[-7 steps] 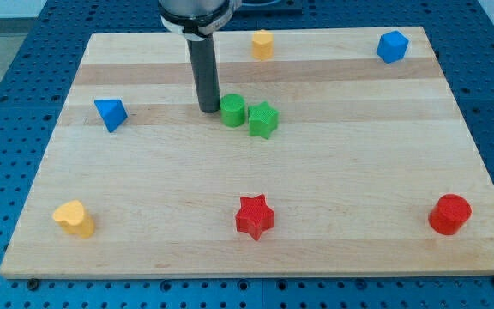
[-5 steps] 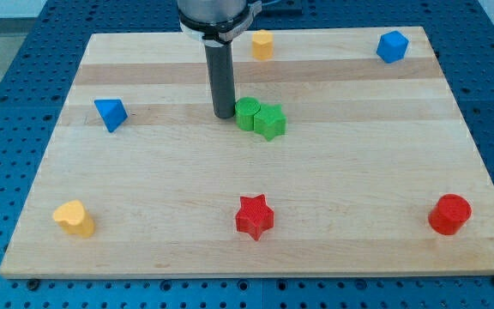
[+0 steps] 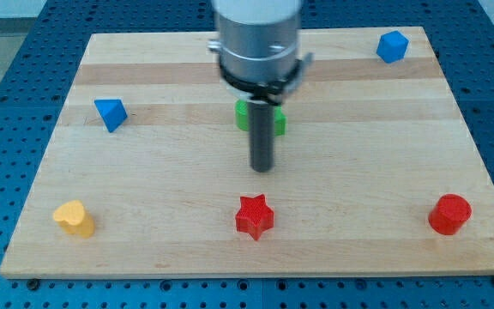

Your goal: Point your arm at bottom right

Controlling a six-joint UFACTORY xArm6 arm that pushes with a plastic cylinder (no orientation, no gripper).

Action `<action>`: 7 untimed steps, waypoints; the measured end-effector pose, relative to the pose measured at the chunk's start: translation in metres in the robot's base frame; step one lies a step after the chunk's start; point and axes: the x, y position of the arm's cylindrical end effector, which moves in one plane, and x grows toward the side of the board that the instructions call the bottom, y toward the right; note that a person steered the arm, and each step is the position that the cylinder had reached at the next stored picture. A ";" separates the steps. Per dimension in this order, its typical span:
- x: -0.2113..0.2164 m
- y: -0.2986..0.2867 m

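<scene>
My tip (image 3: 263, 168) rests on the wooden board (image 3: 367, 172) near its middle, just below the green cylinder (image 3: 242, 113) and the green star (image 3: 280, 124), which the rod and arm partly hide. The red star (image 3: 254, 216) lies below the tip, a little to its left. The red cylinder (image 3: 449, 214) sits at the view's bottom right, far from the tip.
A blue block (image 3: 110, 113) lies at the view's left, a yellow block (image 3: 74, 217) at the bottom left and a blue cube (image 3: 392, 45) at the top right. The yellow block seen earlier at the top is hidden behind the arm.
My tip first pushed the green cylinder right against the green star, then moved down and right past the green blocks toward the board's middle. The arm now hides the top yellow block.
</scene>
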 end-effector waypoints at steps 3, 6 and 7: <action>0.006 0.185; 0.080 0.264; 0.088 0.264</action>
